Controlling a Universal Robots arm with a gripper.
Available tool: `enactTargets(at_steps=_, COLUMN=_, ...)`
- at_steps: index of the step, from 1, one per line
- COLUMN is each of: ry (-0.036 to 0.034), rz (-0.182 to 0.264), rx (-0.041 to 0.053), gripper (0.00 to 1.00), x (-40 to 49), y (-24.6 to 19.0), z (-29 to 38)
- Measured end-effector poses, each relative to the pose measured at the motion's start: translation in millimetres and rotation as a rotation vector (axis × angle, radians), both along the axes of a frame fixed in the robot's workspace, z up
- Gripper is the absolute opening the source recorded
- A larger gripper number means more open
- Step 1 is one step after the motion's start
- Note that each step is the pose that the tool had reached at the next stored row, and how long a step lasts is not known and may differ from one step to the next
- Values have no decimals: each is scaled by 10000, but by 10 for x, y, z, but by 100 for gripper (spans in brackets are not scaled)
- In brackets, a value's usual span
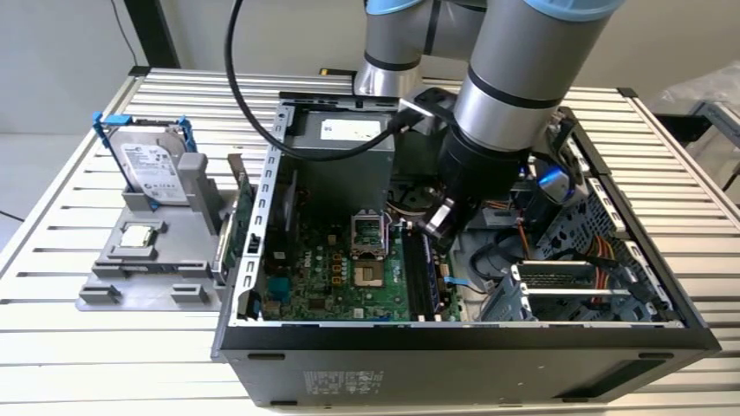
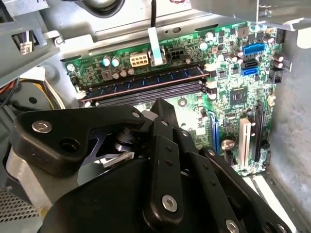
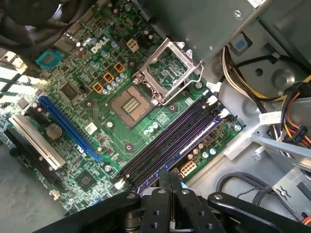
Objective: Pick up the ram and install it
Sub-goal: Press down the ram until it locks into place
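- Ram (image 2: 146,83) already down in a long black slot, just beside the metal socket (image 3: 167,73) on the green board (image 3: 73,104).
- Seen as a thin dark stick with bluish chips, lying flat along its slot, in both wrist views (image 3: 184,145).
- Looks seated, not loose. Cannot tell if the end clips have snapped shut.
- Gripper (image 3: 170,178) right over the slot row, on the far side of the slots from the socket.
- Fingers (image 3: 161,204) pressed close together, with just a thin slit and nothing seen in between.
- Likely held tight like that to make one narrow tip, good for pushing a thin stick down.
- Arm reaching straight down into the open case (image 1: 463,334), near the socket, so any push goes straight into the slot and not sideways.
- Hard drive (image 1: 156,169) in its blue frame standing on the grey holder (image 1: 145,282), well apart from the socket and outside the case.
- Small square chip (image 1: 139,234) resting on the same holder, also far from the socket, kept out of the way.
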State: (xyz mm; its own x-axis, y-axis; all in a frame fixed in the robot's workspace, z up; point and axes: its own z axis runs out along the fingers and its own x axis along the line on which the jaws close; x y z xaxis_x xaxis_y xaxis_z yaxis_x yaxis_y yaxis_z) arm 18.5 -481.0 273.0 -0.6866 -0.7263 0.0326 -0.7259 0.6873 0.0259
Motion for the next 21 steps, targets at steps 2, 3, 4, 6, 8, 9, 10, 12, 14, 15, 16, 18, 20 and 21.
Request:
enactTargets(at_steps=2, ry=0, rz=189, rx=1, gripper=0, x=0, y=4, z=0)
enactTargets(at_steps=3, ry=0, rz=286, rx=1, gripper=0, x=0, y=7, z=-1)
enactTargets(at_steps=4, ry=0, rz=388, rx=2, gripper=0, x=0, y=9, z=-1)
enactTargets(at_steps=6, ry=0, rz=584, rx=3, gripper=0, x=0, y=14, z=-2)
enactTargets(at_steps=8, ry=0, rz=795, rx=2, gripper=0, x=0, y=18, z=-2)
enactTargets(at_steps=9, ry=0, rz=902, rx=2, gripper=0, x=0, y=21, z=-2)
enactTargets(at_steps=10, ry=0, rz=1011, rx=2, gripper=0, x=0, y=23, z=-2)
enactTargets(at_steps=12, ry=0, rz=1216, rx=3, gripper=0, x=0, y=28, z=-2)
enactTargets(at_steps=14, ry=0, rz=1425, rx=2, gripper=0, x=0, y=32, z=-2)
enactTargets(at_steps=15, ry=0, rz=1531, rx=2, gripper=0, x=0, y=35, z=-3)
enactTargets(at_steps=16, ry=0, rz=1626, rx=2, gripper=0, x=0, y=37, z=-3)
enactTargets(at_steps=18, ry=0, rz=1817, rx=2, gripper=0, x=0, y=42, z=-3)
enactTargets(at_steps=20, ry=0, rz=2007, rx=3, gripper=0, x=0, y=46, z=-4)
enactTargets(at_steps=21, ry=0, rz=2107, rx=3, gripper=0, x=0, y=48, z=-5)
